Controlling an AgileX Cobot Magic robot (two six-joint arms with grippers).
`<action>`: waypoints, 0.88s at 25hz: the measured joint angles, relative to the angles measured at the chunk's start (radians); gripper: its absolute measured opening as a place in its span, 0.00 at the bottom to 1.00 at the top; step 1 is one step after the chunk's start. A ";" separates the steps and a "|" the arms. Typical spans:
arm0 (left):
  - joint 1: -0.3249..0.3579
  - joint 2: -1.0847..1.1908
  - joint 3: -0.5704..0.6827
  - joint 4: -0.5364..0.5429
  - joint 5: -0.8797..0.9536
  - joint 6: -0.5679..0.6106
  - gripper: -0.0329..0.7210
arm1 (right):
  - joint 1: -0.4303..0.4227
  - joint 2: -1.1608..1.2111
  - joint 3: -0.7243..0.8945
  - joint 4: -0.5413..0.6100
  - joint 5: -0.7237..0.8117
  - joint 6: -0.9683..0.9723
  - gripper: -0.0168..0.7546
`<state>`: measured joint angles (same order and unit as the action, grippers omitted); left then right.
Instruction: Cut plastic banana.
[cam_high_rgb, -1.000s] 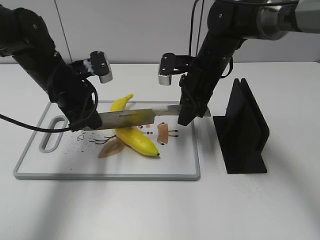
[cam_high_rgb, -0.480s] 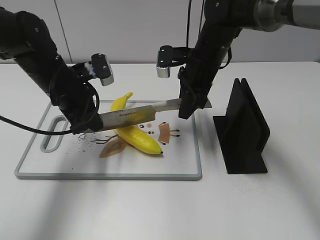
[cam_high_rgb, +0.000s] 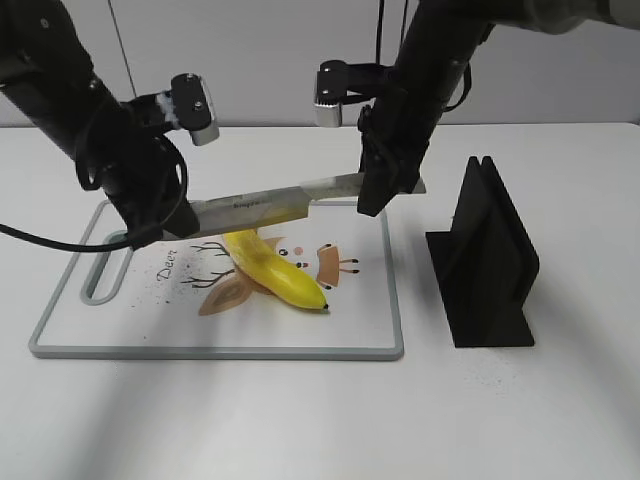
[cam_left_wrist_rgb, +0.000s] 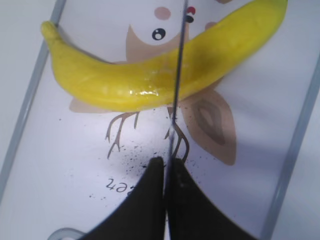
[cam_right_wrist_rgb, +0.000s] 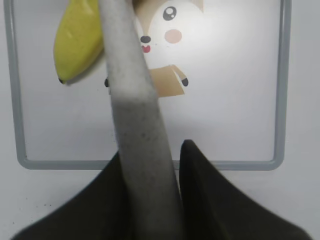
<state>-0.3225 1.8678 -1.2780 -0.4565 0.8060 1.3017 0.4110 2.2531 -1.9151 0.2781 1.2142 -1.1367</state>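
over the board: knife (cam_high_rgb: 275, 203) hangs across the cutting board (cam_high_rgb: 120, 335), held at both ends by the left gripper (cam_high_rgb: 165, 225) and right gripper (cam_high_rgb: 375, 195), so that lane's pretty much blocked
under the knife: plastic banana (cam_high_rgb: 275, 272) lies diagonally, apart from the blade
right side: black knife stand (cam_high_rgb: 490, 265) sits just beside the board's right edge
front: bare table (cam_high_rgb: 300, 420) along the near edge, easy to reach in
board's left end: handle slot area is open
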 joint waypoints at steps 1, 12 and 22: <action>0.000 -0.011 0.000 0.003 0.001 0.000 0.02 | 0.000 -0.005 0.000 0.000 0.000 0.000 0.33; 0.005 -0.034 0.000 0.020 0.020 -0.010 0.49 | -0.002 -0.024 0.000 -0.026 0.007 0.016 0.31; 0.005 -0.149 0.004 0.020 -0.034 -0.013 0.80 | -0.005 -0.052 0.000 -0.041 -0.007 0.042 0.26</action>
<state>-0.3179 1.7185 -1.2744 -0.4369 0.7716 1.2885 0.4056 2.2009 -1.9151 0.2370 1.2071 -1.0945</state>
